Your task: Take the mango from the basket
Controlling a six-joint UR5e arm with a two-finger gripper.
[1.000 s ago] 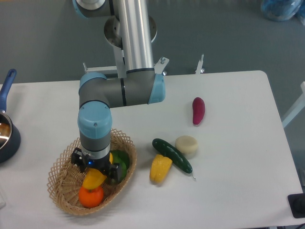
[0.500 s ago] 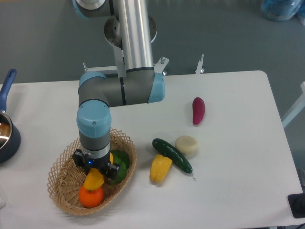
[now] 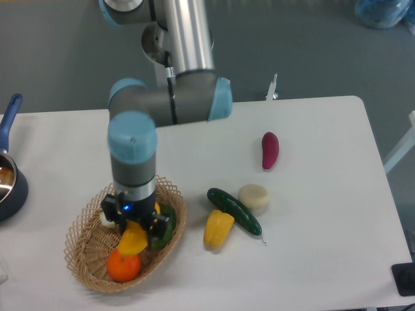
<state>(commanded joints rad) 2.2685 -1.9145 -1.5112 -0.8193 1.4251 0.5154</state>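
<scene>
Since the earlier frames the arm has risen and its wrist looms larger toward the camera, and the mango sits a little higher over the orange than it did. The hand is clenched on the mango's upper end, with the fruit hanging down and tilted between the fingers, still above the wicker basket rather than clear of it. I judge the mango light, rigid and smooth-skinned, so it could swivel or slip in a pinch near one end; a hold across its middle would be steadier. In the basket, an orange lies at the near end, just below the mango and perhaps touching it, and a green fruit or vegetable sits by the right rim, partly hidden behind the hand. At the left edge a dark blue pot shows something brownish inside. On the counter lie a yellow bell pepper touching a cucumber, a pale round piece, and a purple sweet potato well apart.
</scene>
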